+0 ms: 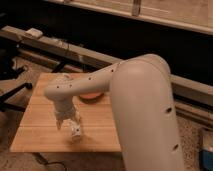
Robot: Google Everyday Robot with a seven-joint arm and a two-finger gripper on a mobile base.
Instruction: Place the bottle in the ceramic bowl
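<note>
Nearest to me bulked the robot's thick, pale, rounded arm (145,115), which rose at the right and bent leftward over a light rectangular wooden board (35,127). Close to the board's near edge was the small slim white bottle (76,132), low against the bare wood, about midway across the board from left to right. The gripper (67,121) hung from the arm's end, pointing down, right at the bottle's upper left side. It was partly open, not clamped on the bottle. A little farther back, on the far half of the board, sat the small round glossy orange ceramic bowl (92,96), partly hidden behind the arm. The bottle was outside it, apart from it, on the nearer side. Beyond the board a long grey rail (75,50) ran slantwise across the dark room, and a small pale flat box (34,33) lay on its far left end
</note>
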